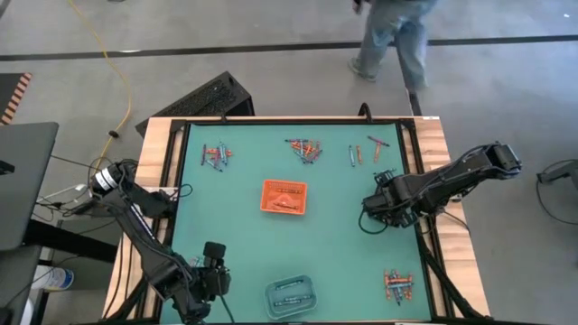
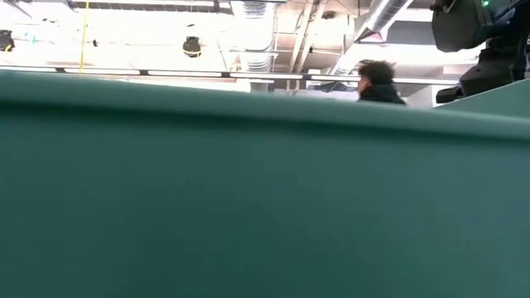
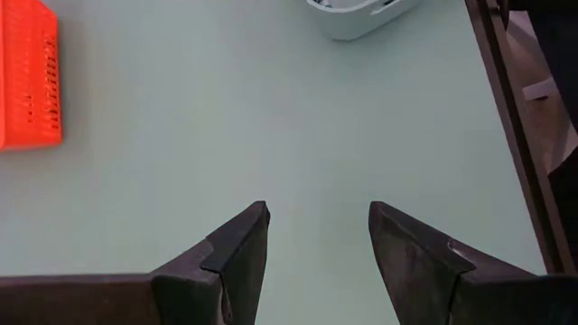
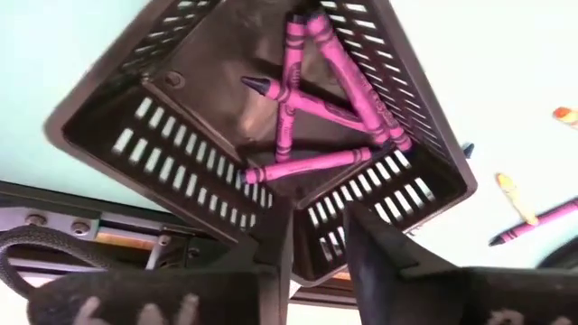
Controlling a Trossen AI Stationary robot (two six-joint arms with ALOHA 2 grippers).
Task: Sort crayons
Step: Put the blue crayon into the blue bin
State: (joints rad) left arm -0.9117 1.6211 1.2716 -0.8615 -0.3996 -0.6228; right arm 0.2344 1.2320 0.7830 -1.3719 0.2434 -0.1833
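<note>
- Right gripper (image 4: 312, 239): above the black slotted tray (image 4: 181, 144) near the table's right edge; fingers narrowly parted, holding nothing.
- Magenta crayons (image 4: 302, 86): lying crossed inside that tray.
- Crayon piles (image 1: 305, 149): scattered on the green mat (image 1: 244, 244).
- Left gripper (image 3: 316, 239): over bare mat at the near edge, fingers partly open, empty.
- Orange tray (image 1: 284, 196): at centre.

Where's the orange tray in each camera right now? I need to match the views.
High view: orange tray, middle of the green mat.
Low view: not in it.
Left wrist view: orange tray, cut off by the picture's edge.
Right wrist view: not in it.
Shared landmark: clear tray.
</note>
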